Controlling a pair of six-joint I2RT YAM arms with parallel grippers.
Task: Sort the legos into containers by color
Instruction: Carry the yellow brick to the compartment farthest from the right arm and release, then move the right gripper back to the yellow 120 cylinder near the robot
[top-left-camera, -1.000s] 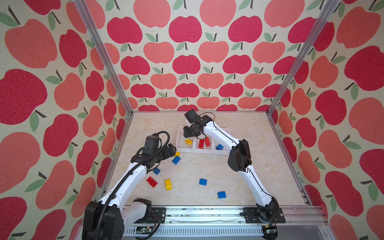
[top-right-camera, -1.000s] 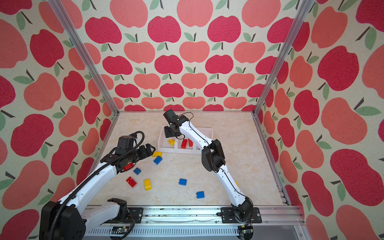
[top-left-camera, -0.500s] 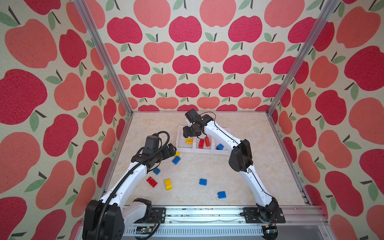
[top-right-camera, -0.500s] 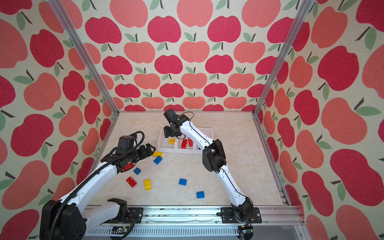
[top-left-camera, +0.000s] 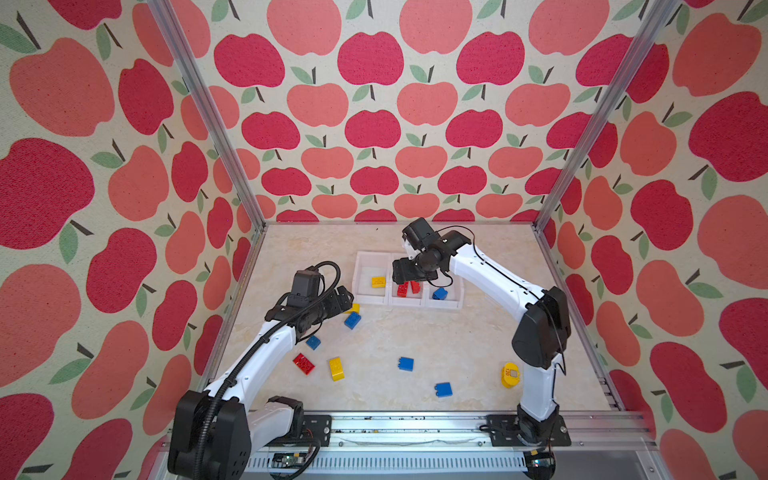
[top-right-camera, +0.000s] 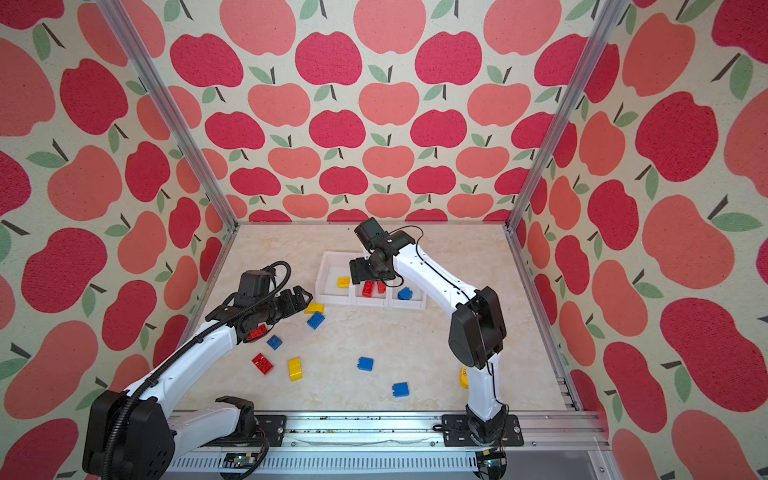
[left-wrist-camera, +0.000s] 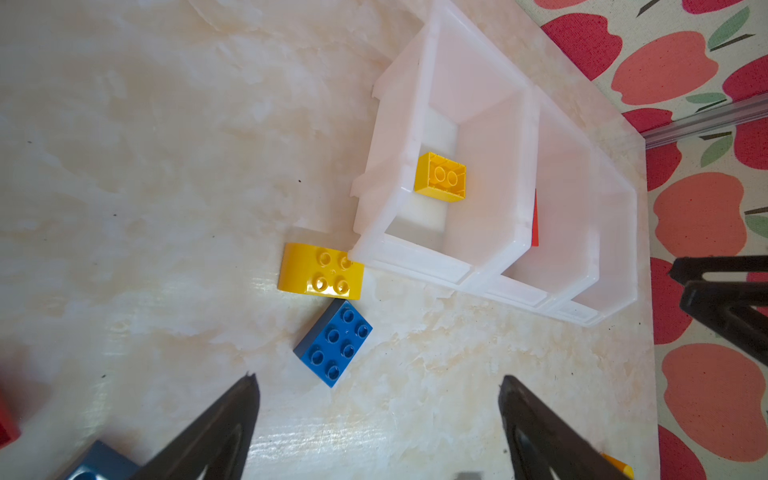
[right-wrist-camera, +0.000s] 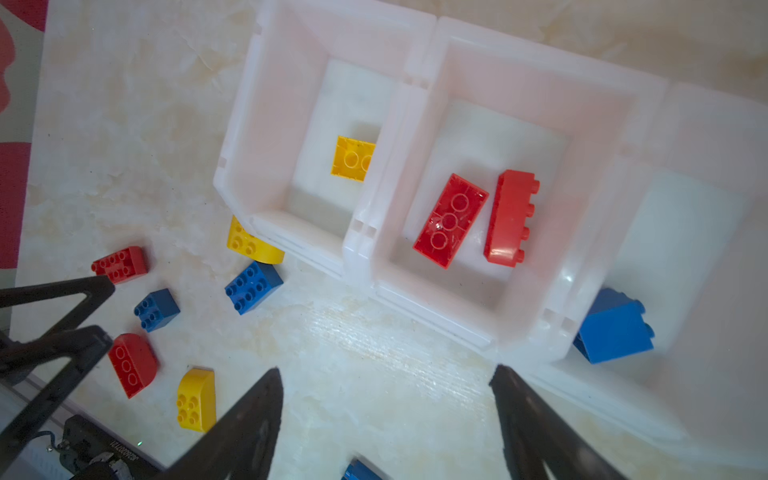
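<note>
Inside the white bins (right-wrist-camera: 291, 83) we have one yellow brick (right-wrist-camera: 353, 160), two red bricks (right-wrist-camera: 451, 220), one blue brick (right-wrist-camera: 615, 332) — about nine loose legos (top-left-camera: 405, 364) wait on the table (top-left-camera: 457, 340); left gripper (left-wrist-camera: 378, 377) and right gripper (right-wrist-camera: 385, 369) gape empty.

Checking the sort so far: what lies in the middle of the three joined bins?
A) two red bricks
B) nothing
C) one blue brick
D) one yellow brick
A: two red bricks lie in the middle bin; the yellow brick and blue brick sit in its neighbours.
</note>
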